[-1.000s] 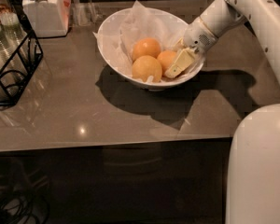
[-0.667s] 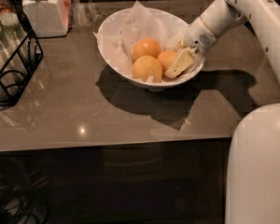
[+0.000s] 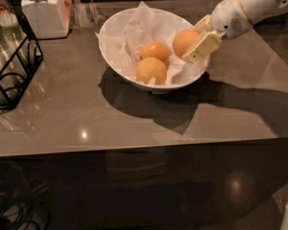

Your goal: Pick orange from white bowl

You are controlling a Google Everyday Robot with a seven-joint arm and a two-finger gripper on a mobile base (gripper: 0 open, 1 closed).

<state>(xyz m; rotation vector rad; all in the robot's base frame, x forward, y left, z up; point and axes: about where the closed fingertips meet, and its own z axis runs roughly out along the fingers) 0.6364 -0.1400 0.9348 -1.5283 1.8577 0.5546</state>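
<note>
The white bowl (image 3: 107,49) stands at the back middle of the brown table, lined with crumpled white paper (image 3: 140,28). Two oranges lie in it, one in the middle (image 3: 155,50) and one toward the front (image 3: 151,70). My gripper (image 3: 192,42) reaches in from the right and is shut on a third orange (image 3: 183,40). It holds this orange just above the bowl's right side. One cream finger (image 3: 203,46) lies across the orange's front right; the other is mostly hidden behind the fruit.
A white lidded jar (image 3: 44,9) stands at the back left, with a clear glass (image 3: 84,11) beside it. A black wire rack (image 3: 13,68) holding bottles is at the left edge. The table's front edge (image 3: 134,146) runs across the middle of the view.
The gripper has risen and drawn back to the right with the orange in it. The orange is off the paper, up by the bowl's right rim. Of the other two oranges, the rear one has shifted slightly right; the front one has not moved.
</note>
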